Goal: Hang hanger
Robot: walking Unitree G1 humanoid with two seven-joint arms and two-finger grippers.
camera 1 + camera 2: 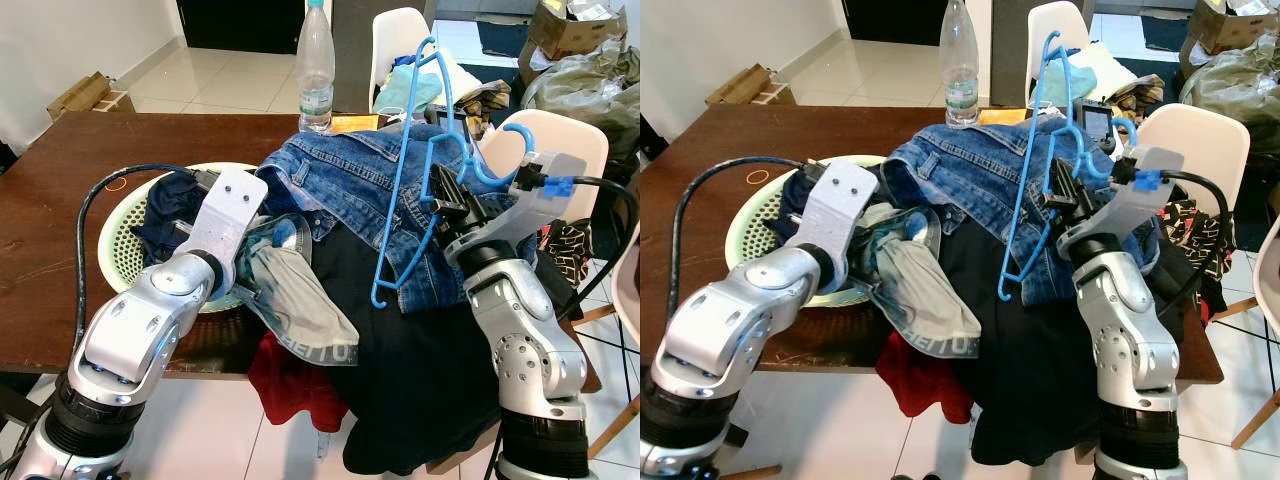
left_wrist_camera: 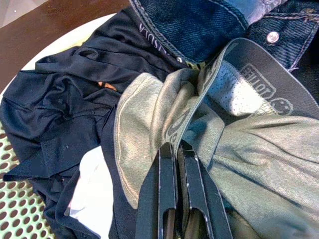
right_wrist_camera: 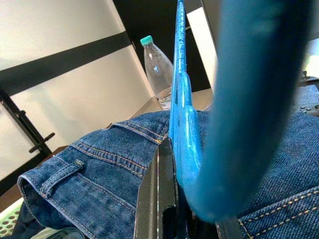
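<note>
Right hand (image 1: 447, 200): clamped on blue hanger (image 1: 405, 180) near its hook; judged light, stiff, slippery plastic, best gripped there.

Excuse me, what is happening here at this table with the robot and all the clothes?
The right gripper is shut on a blue hanger and holds it up over a pile of clothes on the brown table, above the denim jeans. The left gripper, fingers closed, rests on a grey-green garment over the green basket.
</note>
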